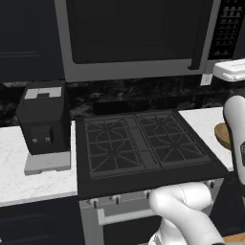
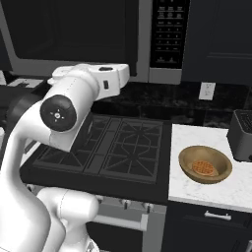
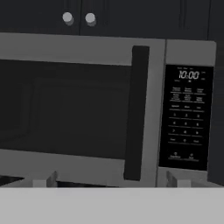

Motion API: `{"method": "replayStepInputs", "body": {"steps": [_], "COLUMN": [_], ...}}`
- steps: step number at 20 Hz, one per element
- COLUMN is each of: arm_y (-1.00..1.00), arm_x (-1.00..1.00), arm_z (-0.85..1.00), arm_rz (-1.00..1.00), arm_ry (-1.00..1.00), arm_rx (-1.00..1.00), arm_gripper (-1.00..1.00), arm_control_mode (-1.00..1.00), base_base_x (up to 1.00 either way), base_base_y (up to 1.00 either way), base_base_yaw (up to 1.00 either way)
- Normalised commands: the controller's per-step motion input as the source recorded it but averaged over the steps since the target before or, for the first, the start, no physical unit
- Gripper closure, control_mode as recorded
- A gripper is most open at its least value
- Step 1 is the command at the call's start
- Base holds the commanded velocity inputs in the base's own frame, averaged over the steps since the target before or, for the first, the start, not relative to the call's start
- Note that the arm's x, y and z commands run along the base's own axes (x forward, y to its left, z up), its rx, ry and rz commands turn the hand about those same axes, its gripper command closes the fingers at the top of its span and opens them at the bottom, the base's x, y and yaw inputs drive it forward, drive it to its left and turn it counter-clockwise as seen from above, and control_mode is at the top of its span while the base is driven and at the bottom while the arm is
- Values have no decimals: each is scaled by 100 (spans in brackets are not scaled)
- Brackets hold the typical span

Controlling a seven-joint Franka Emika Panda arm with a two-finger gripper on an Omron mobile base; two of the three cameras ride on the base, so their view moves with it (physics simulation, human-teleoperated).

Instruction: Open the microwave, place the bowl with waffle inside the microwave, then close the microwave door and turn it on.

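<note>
The microwave (image 3: 83,109) hangs above the stove, and its door (image 1: 134,33) is closed. In the hand view the dark vertical handle bar (image 3: 135,113) stands just left of the black button panel (image 3: 186,116), whose display is lit. My gripper (image 3: 109,181) is open and empty, level with the microwave's lower edge and a short way in front of it. One fingertip (image 3: 43,180) shows low on the left and one low on the right. The wooden bowl (image 2: 205,164) holds the waffle (image 2: 203,168) on the white counter right of the stove. In the left base view my arm hides most of the bowl (image 1: 222,135).
A black gas stove (image 1: 143,143) lies below the microwave. A small black boxy appliance with a grey top (image 1: 43,119) stands on the left counter. A dark toaster (image 2: 243,135) sits behind the bowl at the right. Dark cabinets (image 3: 78,17) run above the microwave.
</note>
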Motion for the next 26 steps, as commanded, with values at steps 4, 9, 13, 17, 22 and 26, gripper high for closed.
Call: {"method": "replayStepInputs", "body": {"steps": [4,9,13,17,22,26], "arm_y": [0,-2,-15,-19,0,-1], "arm_x": [1,15,26,35,52,64], "arm_z": [12,6,0,0,-1,0], "arm_rz": [0,0,0,0,0,0], "arm_ry": [-15,-1,5,6,4,7], "arm_rx": [3,4,8,10,0,0], "arm_gripper": [-100,-100,-100,-100,-100,-100], "arm_control_mode": [-100,-100,-100,-100,-100,-100], "base_base_x": [0,0,0,0,0,0], "base_base_y": [0,0,0,0,0,0], "base_base_yaw": [0,0,0,0,0,0]}}
